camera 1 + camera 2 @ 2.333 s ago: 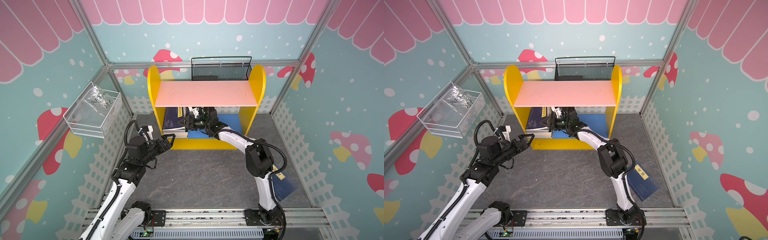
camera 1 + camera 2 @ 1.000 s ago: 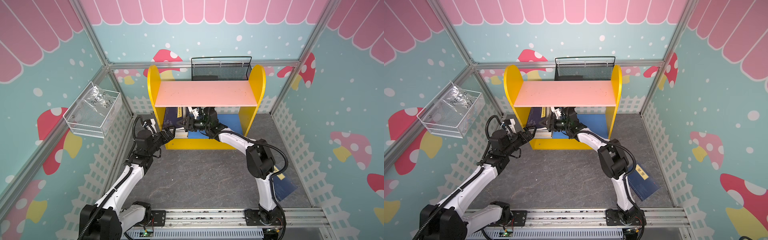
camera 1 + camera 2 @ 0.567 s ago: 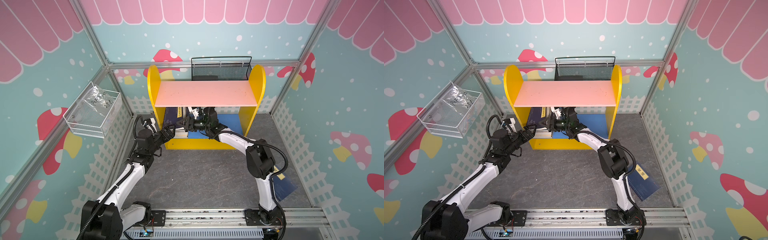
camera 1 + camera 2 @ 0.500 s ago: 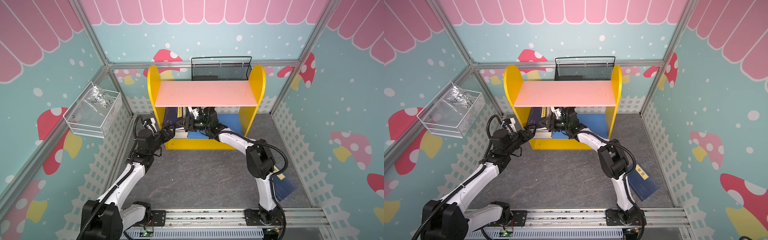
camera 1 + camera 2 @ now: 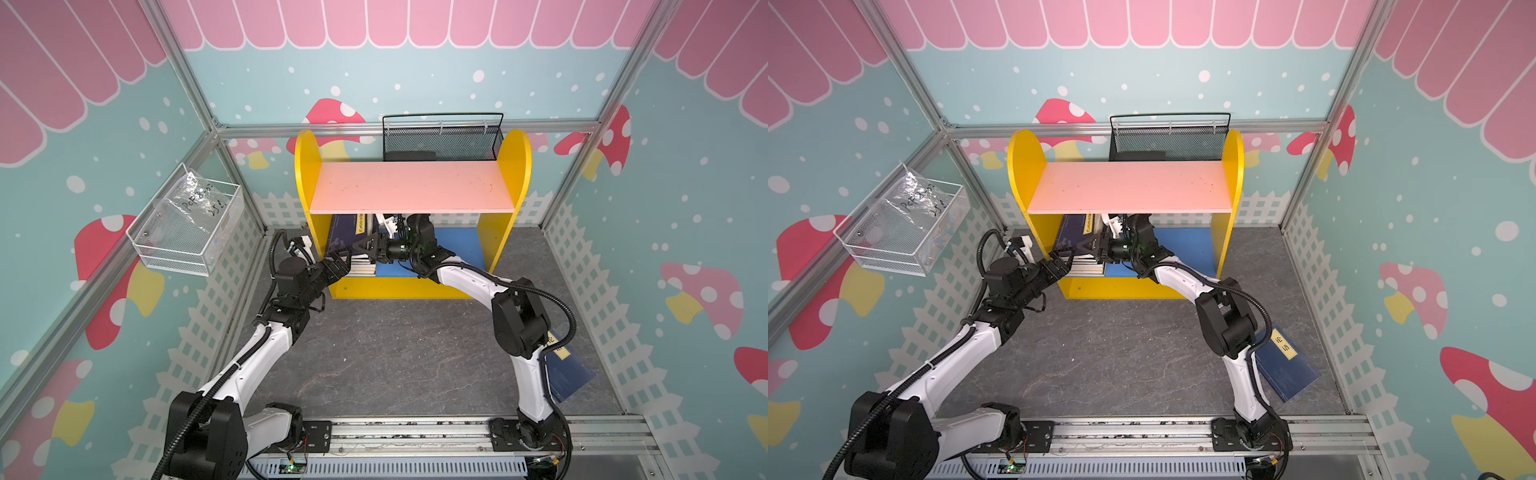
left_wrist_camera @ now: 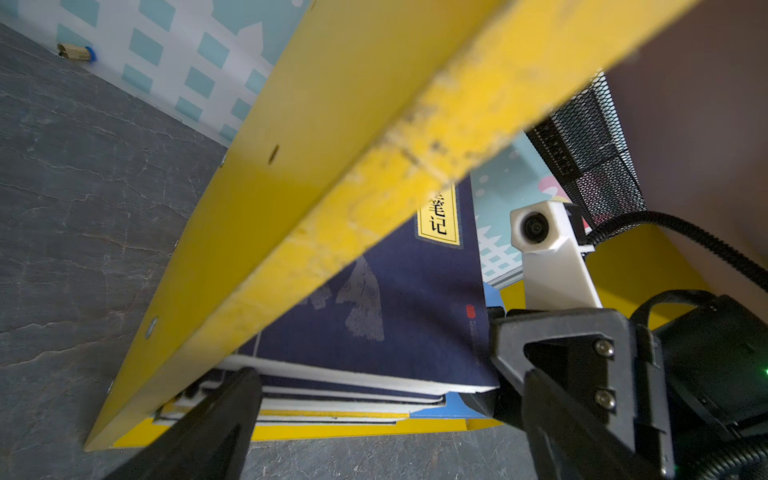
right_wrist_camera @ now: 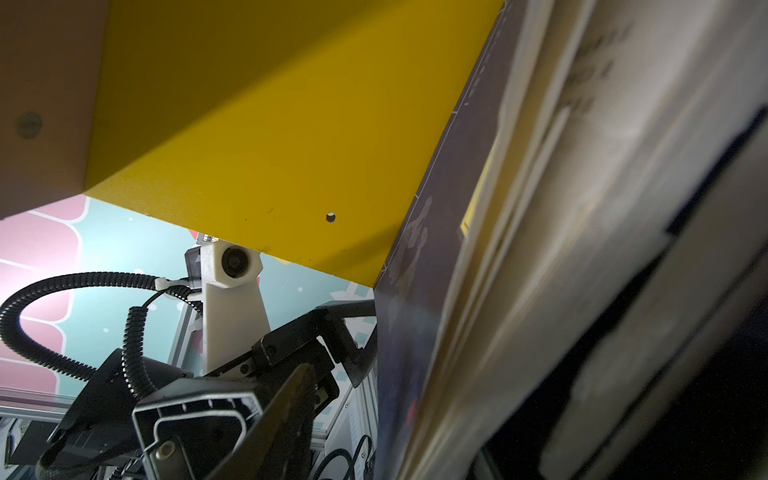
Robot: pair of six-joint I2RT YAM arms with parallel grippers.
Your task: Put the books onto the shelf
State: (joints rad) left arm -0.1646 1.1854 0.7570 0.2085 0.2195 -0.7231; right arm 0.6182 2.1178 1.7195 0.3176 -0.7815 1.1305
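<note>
One stack of books lies flat at the left end of the shelf, on its blue lower board | left gripper spread wide at the stack's front edge | right gripper at the stack's right side, grip impossible to tell | another navy book on the floor behind the right arm

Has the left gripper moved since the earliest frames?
Yes. In a top view the left gripper has advanced toward the yellow-sided two-tier shelf, its open jaws now at the stacked paperback books inside it.
</note>
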